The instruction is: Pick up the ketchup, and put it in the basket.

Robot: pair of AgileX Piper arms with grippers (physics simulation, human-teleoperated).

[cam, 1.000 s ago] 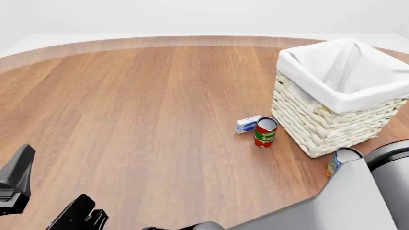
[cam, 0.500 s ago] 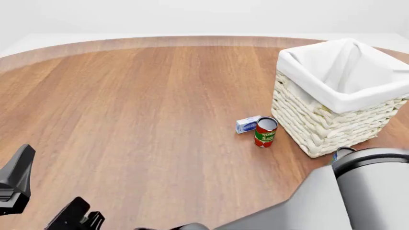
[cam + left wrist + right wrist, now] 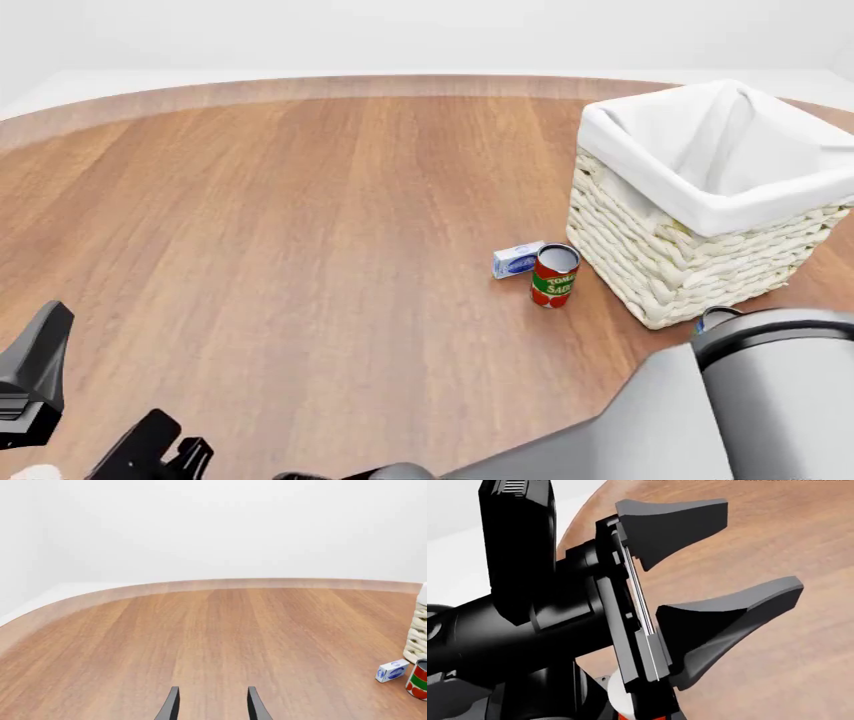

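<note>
Right hand (image 3: pixel 740 575) seen close, fingers (image 3: pixel 674 522) spread, nothing between. Wood surface (image 3: pixel 800 540) behind. White-and-red object at 6 o'clock, partly hidden.

"TOMA… SAU…" on the red-and-green can (image 3: pixel 554 276).

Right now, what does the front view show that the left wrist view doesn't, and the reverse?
Front only: the whole basket with its white lining, the right arm, and a can half hidden behind it. Left wrist only: the left claw, fingertips apart over bare wood. Both: the table, the small box, the red can and part of the basket's wall. Only the front shows a bit of the ketchup.
</note>
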